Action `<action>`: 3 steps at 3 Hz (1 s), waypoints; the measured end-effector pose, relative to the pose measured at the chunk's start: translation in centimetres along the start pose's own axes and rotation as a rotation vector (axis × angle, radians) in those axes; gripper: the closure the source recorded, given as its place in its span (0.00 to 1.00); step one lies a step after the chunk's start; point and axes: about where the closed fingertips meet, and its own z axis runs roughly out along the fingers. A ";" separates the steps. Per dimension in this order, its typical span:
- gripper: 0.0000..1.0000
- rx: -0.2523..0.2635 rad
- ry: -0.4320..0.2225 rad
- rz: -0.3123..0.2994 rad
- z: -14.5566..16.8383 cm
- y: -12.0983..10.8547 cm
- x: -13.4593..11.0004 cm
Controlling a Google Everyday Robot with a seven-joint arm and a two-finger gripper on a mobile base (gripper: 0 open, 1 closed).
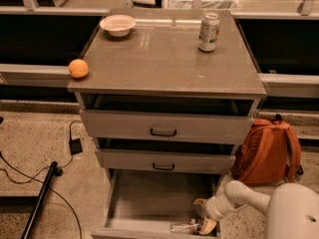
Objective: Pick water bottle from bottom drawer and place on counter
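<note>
One bottle [185,227] lies along the front wall of the drawer [149,198]; the end effector [203,214], released, hangs in that drawer's right front corner

Smooth white rounded arm [249,195]; tan-fingered claw [202,214] inside the bottom drawer [149,198].

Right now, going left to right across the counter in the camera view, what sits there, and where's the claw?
Orange → bowl → soda can. The claw is down in the bottom drawer's front-right corner, open, by the water bottle.
</note>
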 end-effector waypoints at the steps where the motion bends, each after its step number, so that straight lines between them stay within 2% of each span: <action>1: 0.39 -0.012 0.012 -0.027 2.2 0.4 0.9; 2: 0.57 -0.034 0.029 -0.048 4.0 0.8 1.5; 3: 0.66 -0.054 0.039 -0.075 4.9 1.0 1.4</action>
